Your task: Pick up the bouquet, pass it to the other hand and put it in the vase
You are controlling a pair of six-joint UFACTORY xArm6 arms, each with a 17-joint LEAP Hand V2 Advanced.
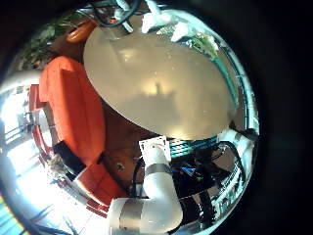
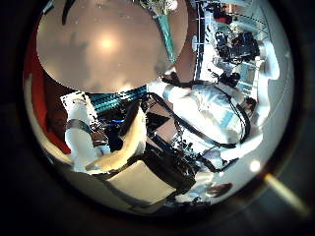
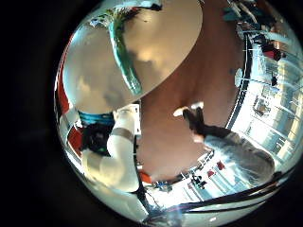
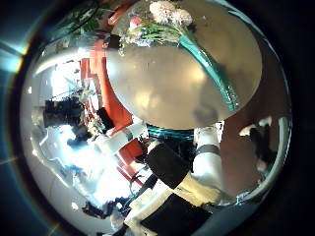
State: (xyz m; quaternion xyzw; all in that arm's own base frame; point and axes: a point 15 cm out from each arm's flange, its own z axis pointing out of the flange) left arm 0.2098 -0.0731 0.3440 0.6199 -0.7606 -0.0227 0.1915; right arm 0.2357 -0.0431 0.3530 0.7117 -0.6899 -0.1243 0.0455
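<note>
A bouquet [image 4: 187, 39] lies flat on a round table [image 4: 167, 88], its flower heads farther in and its long wrapped stems ending near the table's edge on my side. It also shows in the right little finger side palm view [image 3: 121, 47], lying on the table [image 3: 166, 43]. Both right palm views look down on it from well above. A hand [image 3: 192, 113] on a white arm hangs beside the table over the floor. A glass vase stands on the far part of the table.
A sofa [image 1: 73, 103] stands next to the table. A white arm [image 1: 156, 186] rises from a mount at the table's edge. Desks and equipment [image 2: 148, 147] crowd the floor past that mount.
</note>
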